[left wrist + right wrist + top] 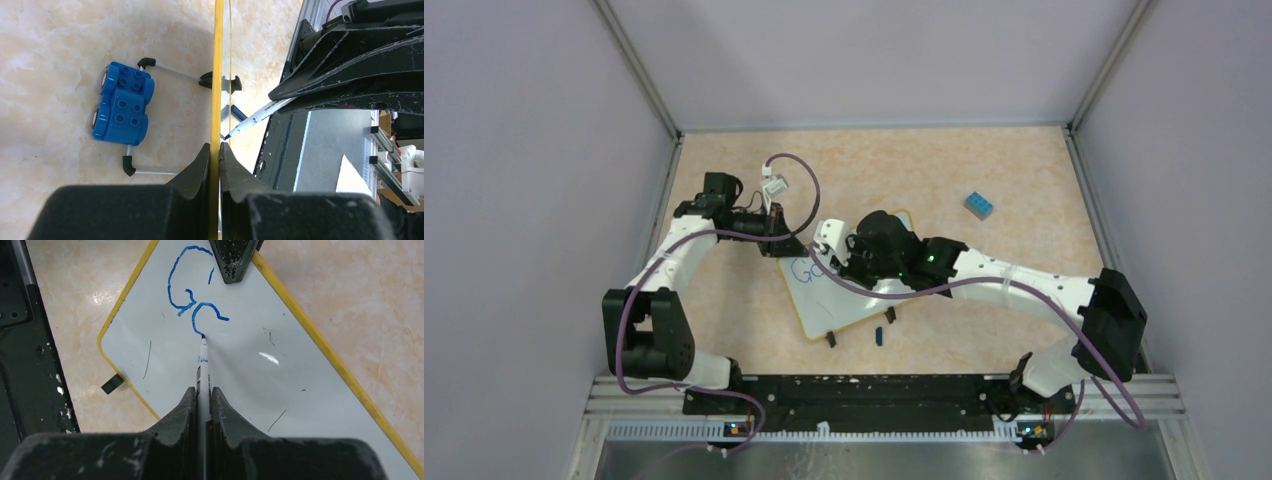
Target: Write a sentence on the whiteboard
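Note:
The whiteboard [829, 300], white with a yellow rim, lies tilted near the table's middle, propped on black clip feet [831, 340]. My left gripper [781, 238] is shut on its far rim; the left wrist view shows the rim [218, 75] edge-on between the fingers [219, 149]. My right gripper [839, 255] is shut on a white marker [202, 365], its blue tip touching the whiteboard [290, 385]. The sentence [190, 295] shows as a blue "G" and an open arc of a second letter. The marker [255, 117] also shows in the left wrist view.
A small blue block [980, 206] lies on the table to the far right of the board; another, with wheels, shows in the left wrist view [121, 102]. A dark blue marker cap [879, 335] lies at the board's near edge. Grey walls enclose the table; the black base rail [864, 395] runs along the front.

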